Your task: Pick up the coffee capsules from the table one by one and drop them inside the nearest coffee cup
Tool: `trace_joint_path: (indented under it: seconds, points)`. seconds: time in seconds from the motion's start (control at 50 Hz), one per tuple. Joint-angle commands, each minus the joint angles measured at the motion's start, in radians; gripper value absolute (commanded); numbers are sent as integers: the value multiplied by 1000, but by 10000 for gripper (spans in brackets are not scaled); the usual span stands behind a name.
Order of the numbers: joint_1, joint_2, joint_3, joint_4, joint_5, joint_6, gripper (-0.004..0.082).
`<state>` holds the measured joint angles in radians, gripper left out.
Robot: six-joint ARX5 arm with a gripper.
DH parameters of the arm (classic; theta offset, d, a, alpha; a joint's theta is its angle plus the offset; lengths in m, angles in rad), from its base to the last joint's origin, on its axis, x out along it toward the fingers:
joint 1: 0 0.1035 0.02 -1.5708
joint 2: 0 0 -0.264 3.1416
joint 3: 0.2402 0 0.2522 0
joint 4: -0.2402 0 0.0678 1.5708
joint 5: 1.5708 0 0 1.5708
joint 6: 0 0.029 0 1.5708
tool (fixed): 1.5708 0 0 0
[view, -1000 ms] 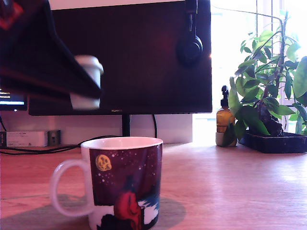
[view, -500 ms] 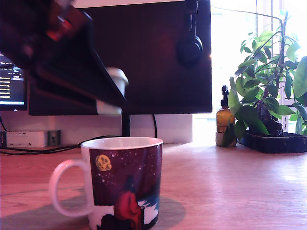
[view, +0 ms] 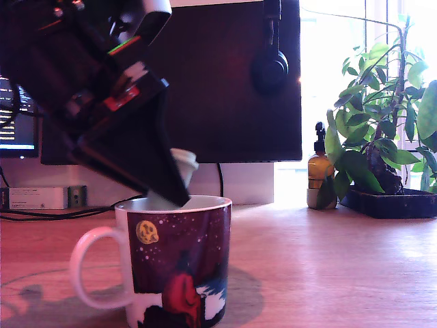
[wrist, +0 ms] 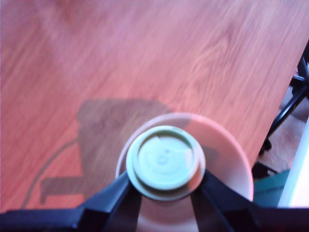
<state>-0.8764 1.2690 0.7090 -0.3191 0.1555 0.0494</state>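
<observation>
1. The table [view: 328, 260] lies well below the gripper, a light wood-grain surface running out on every side. In the wrist view it fills the ground beyond the fingers, with the arm's shadow cast across it. I see no other capsule on the stretches of it that show.

2. The arm [view: 75, 75] has swung in from the exterior view's left and come down. A second ago it sat a little higher and further to that side, just above the mug. Now its dark body slants down toward the mug's mouth.

3. The coffee cup [view: 179, 256] stands upright directly beneath the gripper, its handle toward the exterior view's left. It has not shifted. In the wrist view its pale rim rings the capsule from behind.

4. The gripper [wrist: 164, 186] has dropped until its fingertips sit at the rim, or just inside it, in the exterior view. The two dark fingers [wrist: 113, 193] are clamped on the capsule, one on each side.

5. The coffee capsule [wrist: 164, 157] is held between the fingers, its flat face turned to the wrist camera. It has travelled from above the mug's handle side to a spot centred over the opening.

6. As I judge it, the carry is finished and only the release remains. Opening the fingers here should drop the capsule inside.
</observation>
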Motion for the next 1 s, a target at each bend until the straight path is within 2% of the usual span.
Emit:
trace_joint_path:
  seconds: [0.0,0.22,0.38,0.98]
  points:
    - [-4,7,0,-11,0,4,143]
    - [-23,7,0,-35,9,-6,143]
    - [-51,7,0,-47,-7,-11,143]
    - [-52,6,1,-48,-10,-16,149]
